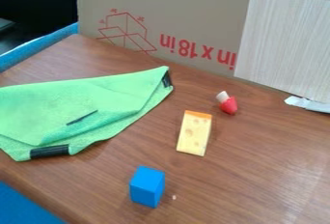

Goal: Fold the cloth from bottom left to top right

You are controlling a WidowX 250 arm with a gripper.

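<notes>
The green cloth (90, 109) lies at the left of the wooden table, running past the view's left edge. Its surface is slightly wrinkled, with a thin dark slit-like mark near the middle. A black strip crosses its lower edge, and another black patch sits by its upper right corner. The bottom edge is uneven, with a small raised wave to the right of the lower strip.
A yellow cheese wedge (195, 133) lies right of the cloth, with a small red and white toy (227, 103) beyond it. A blue block (147, 186) stands near the front. A cardboard panel (193, 6) walls off the back of the table (258, 179).
</notes>
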